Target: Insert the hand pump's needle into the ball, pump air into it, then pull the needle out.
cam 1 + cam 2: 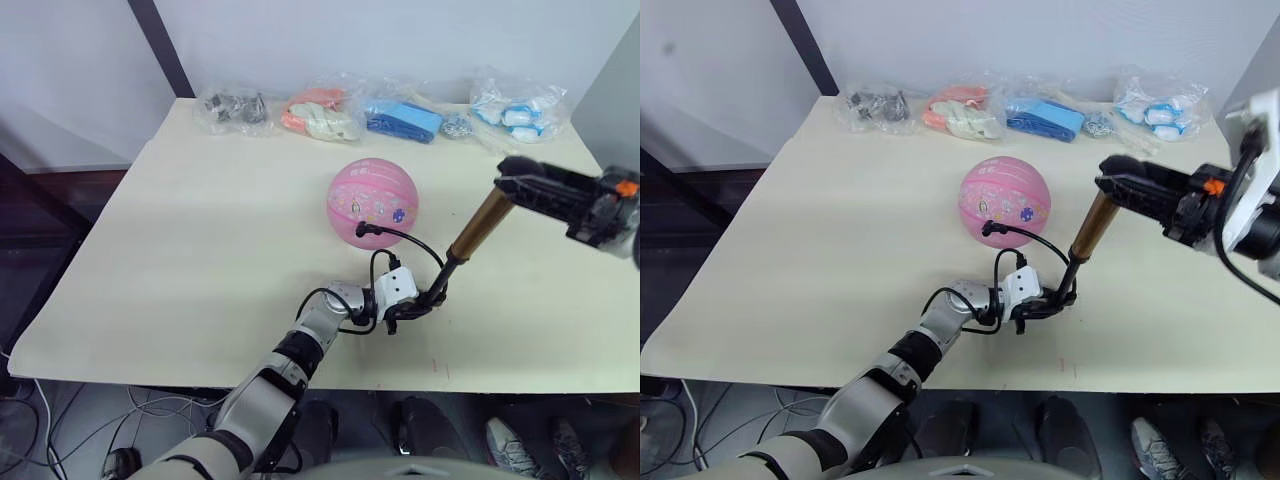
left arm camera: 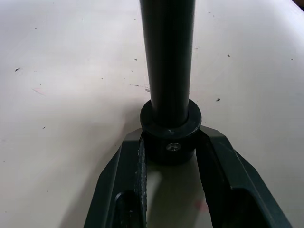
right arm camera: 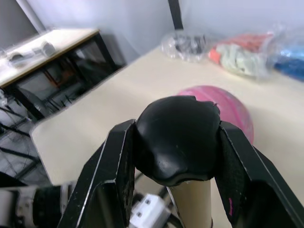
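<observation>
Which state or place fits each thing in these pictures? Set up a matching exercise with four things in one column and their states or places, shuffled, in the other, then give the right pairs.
Column A:
1. ball
2. hand pump
3. left gripper
4. right gripper

Column B:
a. shut on the pump's black T-handle end
b. resting on the table, hose tip at its side
c. shut on the pump's lower black end cap at the table
d. tilted, held at both ends

Pairs: 1-b, 2-d, 3-c, 4-a
</observation>
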Robot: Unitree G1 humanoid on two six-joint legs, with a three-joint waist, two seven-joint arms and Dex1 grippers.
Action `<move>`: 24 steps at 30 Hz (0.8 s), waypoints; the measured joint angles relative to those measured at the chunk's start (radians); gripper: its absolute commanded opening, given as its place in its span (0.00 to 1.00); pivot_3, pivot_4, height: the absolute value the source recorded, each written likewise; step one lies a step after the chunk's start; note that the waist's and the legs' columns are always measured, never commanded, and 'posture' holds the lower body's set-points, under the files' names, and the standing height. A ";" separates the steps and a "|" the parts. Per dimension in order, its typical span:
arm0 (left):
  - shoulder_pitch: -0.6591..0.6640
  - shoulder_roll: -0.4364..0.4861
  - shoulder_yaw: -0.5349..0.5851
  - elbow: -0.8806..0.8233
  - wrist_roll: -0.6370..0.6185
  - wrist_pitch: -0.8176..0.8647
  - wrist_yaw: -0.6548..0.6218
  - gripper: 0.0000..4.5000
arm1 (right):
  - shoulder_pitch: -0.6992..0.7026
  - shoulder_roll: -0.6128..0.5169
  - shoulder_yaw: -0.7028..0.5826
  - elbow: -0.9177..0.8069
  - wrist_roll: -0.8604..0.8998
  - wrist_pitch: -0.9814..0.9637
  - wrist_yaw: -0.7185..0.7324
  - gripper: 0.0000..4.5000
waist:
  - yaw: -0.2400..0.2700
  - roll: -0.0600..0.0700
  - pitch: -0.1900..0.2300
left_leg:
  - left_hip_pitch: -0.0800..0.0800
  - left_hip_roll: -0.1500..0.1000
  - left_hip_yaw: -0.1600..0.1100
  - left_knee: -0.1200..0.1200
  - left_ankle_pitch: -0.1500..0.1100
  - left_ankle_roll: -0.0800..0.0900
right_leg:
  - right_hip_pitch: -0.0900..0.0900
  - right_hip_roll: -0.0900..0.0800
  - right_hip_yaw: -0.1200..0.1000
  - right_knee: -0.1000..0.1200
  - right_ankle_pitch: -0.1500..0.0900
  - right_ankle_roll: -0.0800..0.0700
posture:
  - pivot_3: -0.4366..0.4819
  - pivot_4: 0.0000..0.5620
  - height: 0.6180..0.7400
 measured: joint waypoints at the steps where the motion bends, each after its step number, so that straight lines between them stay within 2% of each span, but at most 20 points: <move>1: 0.000 0.000 0.000 0.000 -0.001 0.000 0.000 0.23 | -0.004 0.000 0.003 0.004 0.004 0.000 -0.004 0.38 | 0.000 0.000 0.000 | 0.000 0.000 0.000 0.000 0.000 0.000 | 0.000 0.000 0.000 0.000 0.000 0.000 | 0.48 0.27 1.00; 5: 0.003 0.000 -0.001 -0.003 -0.002 -0.001 -0.004 0.23 | 0.011 0.004 0.002 -0.012 -0.020 -0.008 0.009 0.38 | 0.001 0.000 0.001 | -0.001 0.000 0.000 0.000 0.000 0.000 | -0.001 0.000 -0.001 0.000 0.000 0.000 | 0.48 0.27 1.00; 11: 0.007 0.005 -0.001 -0.001 0.001 0.010 0.006 0.23 | 0.107 0.104 0.020 -0.078 -0.165 -0.080 0.085 0.38 | -0.002 -0.006 -0.003 | 0.005 0.000 0.001 0.000 0.000 0.000 | 0.004 0.000 0.000 0.000 -0.002 0.004 | 0.48 0.27 1.00; 14: 0.011 0.013 -0.001 0.000 0.007 0.017 0.014 0.23 | 0.156 0.195 0.155 -0.085 -0.347 -0.137 0.152 0.38 | -0.003 -0.013 -0.010 | 0.007 0.003 -0.001 -0.001 0.000 0.000 | 0.005 0.005 -0.001 0.000 -0.003 0.004 | 0.48 0.27 1.00; 20: 0.015 0.017 0.000 -0.002 0.007 0.032 0.015 0.23 | 0.170 0.316 0.334 -0.022 -0.604 -0.225 0.243 0.38 | -0.006 -0.012 -0.019 | 0.009 0.005 0.000 -0.001 0.000 0.000 | 0.005 0.009 0.001 0.001 -0.003 0.004 | 0.48 0.27 1.00; 24: 0.017 0.018 0.001 -0.005 0.007 0.038 0.016 0.23 | 0.177 0.378 0.400 0.016 -0.710 -0.242 0.272 0.38 | -0.005 -0.012 -0.021 | 0.010 0.006 0.000 -0.001 0.000 0.000 | 0.005 0.010 0.001 0.001 -0.003 0.004 | 0.48 0.27 1.00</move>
